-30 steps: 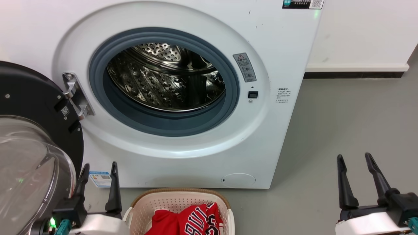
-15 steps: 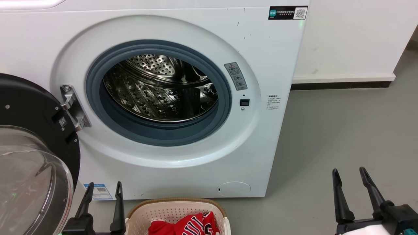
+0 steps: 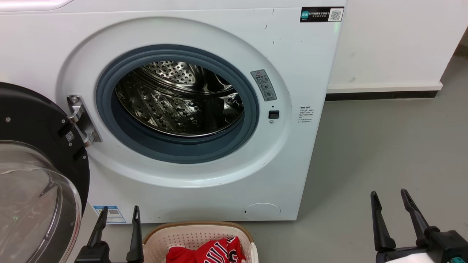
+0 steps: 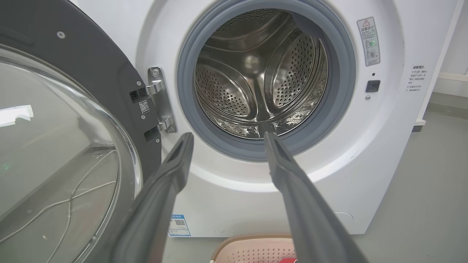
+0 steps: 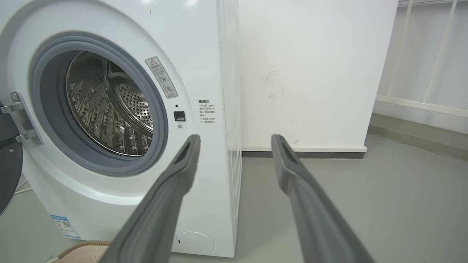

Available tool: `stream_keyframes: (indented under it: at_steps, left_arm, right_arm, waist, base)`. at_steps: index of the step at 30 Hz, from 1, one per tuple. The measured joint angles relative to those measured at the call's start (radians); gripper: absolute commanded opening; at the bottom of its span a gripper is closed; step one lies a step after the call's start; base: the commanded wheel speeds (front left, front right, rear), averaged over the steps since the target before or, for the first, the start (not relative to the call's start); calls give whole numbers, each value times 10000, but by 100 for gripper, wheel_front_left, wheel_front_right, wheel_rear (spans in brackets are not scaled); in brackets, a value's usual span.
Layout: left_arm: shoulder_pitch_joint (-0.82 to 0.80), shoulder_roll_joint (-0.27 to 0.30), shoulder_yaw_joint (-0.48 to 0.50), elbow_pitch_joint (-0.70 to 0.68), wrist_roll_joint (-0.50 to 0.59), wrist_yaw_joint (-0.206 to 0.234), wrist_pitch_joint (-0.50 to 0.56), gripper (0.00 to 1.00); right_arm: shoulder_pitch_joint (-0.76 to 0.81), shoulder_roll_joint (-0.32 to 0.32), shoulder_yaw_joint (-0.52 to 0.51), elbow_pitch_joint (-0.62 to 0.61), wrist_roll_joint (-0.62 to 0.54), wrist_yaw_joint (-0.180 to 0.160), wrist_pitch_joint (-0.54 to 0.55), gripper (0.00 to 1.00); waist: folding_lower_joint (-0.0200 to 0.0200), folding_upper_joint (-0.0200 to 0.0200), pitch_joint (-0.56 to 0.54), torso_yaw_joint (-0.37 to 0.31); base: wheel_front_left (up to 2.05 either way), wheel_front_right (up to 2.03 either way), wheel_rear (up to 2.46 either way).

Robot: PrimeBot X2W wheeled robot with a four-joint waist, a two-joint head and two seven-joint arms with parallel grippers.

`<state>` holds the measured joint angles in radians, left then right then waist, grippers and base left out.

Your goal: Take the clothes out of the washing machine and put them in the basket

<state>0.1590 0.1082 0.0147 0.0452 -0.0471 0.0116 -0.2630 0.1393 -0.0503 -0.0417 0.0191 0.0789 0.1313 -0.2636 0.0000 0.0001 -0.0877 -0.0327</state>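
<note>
The white washing machine [image 3: 299, 164] stands with its door [image 3: 33, 204] swung open to the left. Its steel drum [image 3: 175, 106] shows bare metal and no cloth. On the floor in front sits the cream basket [image 3: 197, 223], holding the red clothes [image 3: 215, 250], one with black-and-white lettering. My left gripper [image 3: 121, 208] is open just left of the basket, holding nothing. My right gripper [image 3: 388, 191] is open over the floor at the right, also with nothing in it. In the left wrist view the left gripper [image 4: 229, 136] points at the drum [image 4: 256, 73]; the basket [image 4: 256, 248] lies below.
Grey floor [image 3: 384, 138] stretches right of the machine to a white wall with a dark skirting [image 3: 380, 95]. The open door takes up the left side. In the right wrist view the right gripper [image 5: 236, 137] points past the machine's right corner [image 5: 230, 109] at the wall.
The head camera has shifted, so the machine sits lower and further left in the picture. Both grippers show lower in the view and stay open. The clothes lie unmoved in the basket.
</note>
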Motion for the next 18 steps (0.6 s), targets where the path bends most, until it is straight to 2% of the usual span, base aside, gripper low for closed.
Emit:
stream_keyframes:
  at_steps: [18]
  left_arm:
    - [-40,-178,176,-21,146,-130,0,100]
  right_arm:
    - [-2,0,-12,10,6,-2,0,100]
  waist:
    - [0,0,73,-65]
  base:
    - [0,0,0]
